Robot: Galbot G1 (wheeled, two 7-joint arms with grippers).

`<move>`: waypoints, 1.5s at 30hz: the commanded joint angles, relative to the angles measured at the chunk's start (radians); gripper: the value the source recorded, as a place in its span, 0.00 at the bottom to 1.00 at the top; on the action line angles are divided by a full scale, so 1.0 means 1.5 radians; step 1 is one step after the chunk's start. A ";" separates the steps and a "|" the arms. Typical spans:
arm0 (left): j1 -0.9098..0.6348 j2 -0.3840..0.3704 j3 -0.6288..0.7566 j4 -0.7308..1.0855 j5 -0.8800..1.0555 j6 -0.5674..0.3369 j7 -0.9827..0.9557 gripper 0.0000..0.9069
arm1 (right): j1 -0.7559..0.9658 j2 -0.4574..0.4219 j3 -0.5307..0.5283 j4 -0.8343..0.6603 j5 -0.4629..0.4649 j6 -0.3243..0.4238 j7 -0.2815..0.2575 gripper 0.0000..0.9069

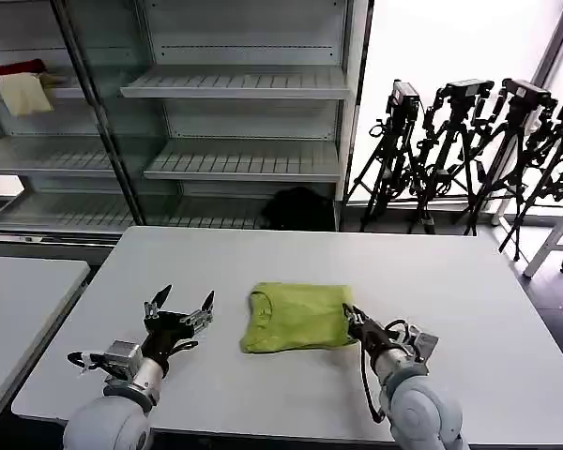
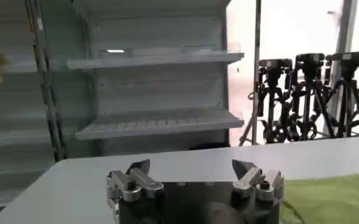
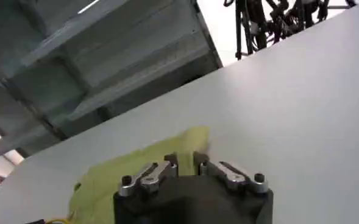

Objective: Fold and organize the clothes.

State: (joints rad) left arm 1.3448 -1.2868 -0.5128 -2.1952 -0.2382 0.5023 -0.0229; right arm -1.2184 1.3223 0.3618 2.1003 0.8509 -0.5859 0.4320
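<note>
T-shirt (image 1: 296,317) lies folded, touching right gripper's (image 1: 350,318) closed fingers (image 3: 167,166).

The left hand (image 1: 180,303) hovers with fingers spread wide apart. The right hand (image 1: 350,317) reaches forward low, its fingers pressed together.

You have 1 green T-shirt (image 1: 296,316) on 1 main table (image 1: 469,309), with 1 second table (image 1: 19,300) alongside. You have 2 grippers in view: 1 left gripper (image 1: 180,306) and 1 right gripper (image 1: 350,316). Behind, count 2 shelf units (image 1: 244,112), 1 red cloth (image 1: 14,68), 1 cream cloth (image 1: 23,94) and at least 4 tripods (image 1: 469,141).
</note>
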 commanded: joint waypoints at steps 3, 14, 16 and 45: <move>0.004 0.004 -0.011 0.003 -0.004 -0.014 0.003 1.00 | -0.065 0.006 0.138 0.019 -0.426 0.010 -0.217 1.00; -0.051 0.029 -0.087 0.082 -0.106 -0.053 0.030 1.00 | -0.075 -0.096 0.367 -0.057 -0.465 0.155 -0.261 1.00; -0.065 0.041 -0.100 0.105 -0.132 -0.058 0.029 1.00 | -0.080 -0.108 0.382 -0.075 -0.471 0.195 -0.260 1.00; -0.067 0.059 -0.122 0.178 -0.198 -0.068 0.022 1.00 | -0.093 -0.136 0.374 -0.138 -0.453 0.199 -0.284 1.00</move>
State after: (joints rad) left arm 1.2483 -1.2047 -0.6918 -1.9592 -0.5141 0.4187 0.0112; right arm -1.3463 1.1388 0.9012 1.9047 0.1450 -0.2882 0.0302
